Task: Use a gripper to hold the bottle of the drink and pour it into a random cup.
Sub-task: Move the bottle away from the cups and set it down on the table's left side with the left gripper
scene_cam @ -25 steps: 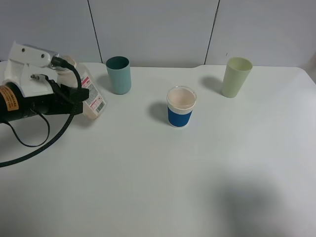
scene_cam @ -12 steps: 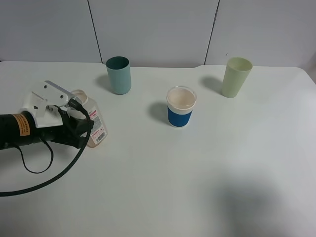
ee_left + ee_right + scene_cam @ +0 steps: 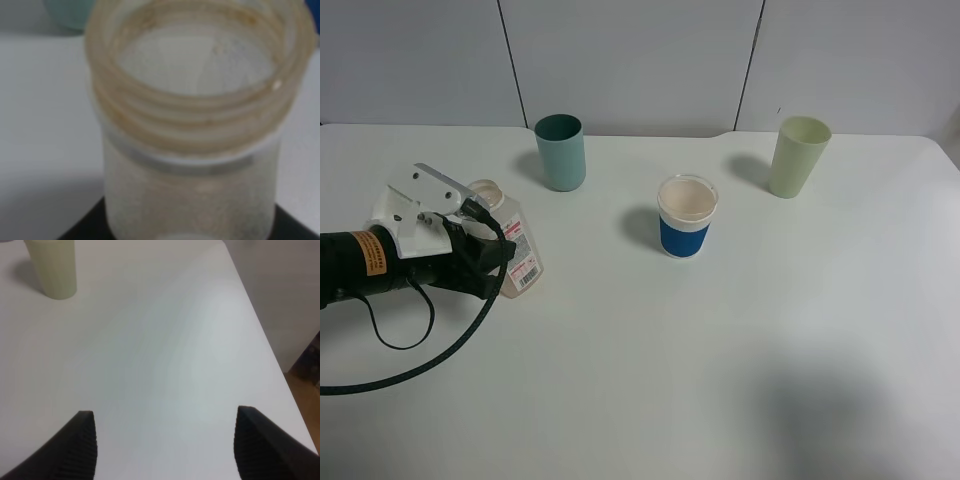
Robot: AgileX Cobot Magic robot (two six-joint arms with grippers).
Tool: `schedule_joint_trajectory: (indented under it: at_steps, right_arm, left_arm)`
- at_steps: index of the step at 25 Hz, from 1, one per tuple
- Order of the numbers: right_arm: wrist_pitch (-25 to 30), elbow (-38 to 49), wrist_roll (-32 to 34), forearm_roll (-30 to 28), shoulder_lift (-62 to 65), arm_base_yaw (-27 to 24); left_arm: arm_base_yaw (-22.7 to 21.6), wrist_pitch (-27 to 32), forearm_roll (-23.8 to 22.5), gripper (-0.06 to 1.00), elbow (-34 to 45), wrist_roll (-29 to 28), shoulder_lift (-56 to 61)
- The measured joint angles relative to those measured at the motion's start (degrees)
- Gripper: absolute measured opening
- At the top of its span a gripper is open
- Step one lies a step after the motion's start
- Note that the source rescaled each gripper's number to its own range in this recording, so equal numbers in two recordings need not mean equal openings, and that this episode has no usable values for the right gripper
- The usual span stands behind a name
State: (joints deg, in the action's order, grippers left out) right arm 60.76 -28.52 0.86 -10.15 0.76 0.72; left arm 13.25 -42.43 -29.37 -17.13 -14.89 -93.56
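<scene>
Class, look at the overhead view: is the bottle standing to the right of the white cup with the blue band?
No, the bottle stands far to the left of the white cup, beside the left end effector.

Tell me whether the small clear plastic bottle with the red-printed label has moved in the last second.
Yes. The bottle came forward, away from the teal plastic cup, then edged slightly right.

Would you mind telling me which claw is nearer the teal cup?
Left. The left claw grips the bottle just in front of the teal cup; the right claw hangs beyond the yellow-green cup.
</scene>
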Motion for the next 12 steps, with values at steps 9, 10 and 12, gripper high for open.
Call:
schedule_joint_trajectory:
  at_steps: [9,10,12]
  right_arm:
    - [0.0,0.0,0.0,0.0,0.0,0.0]
    - [0.0,0.0,0.0,0.0,0.0,0.0]
    - [0.0,0.0,0.0,0.0,0.0,0.0]
  left_arm:
    - [0.0,1.0,-0.3,0.73,0.4,-0.5,-0.2]
    - [0.0,0.9,-0.3,0.85,0.4,-0.7,-0.1]
    - [0.0,0.9,-0.3,0.95,0.4,-1.2,0.5]
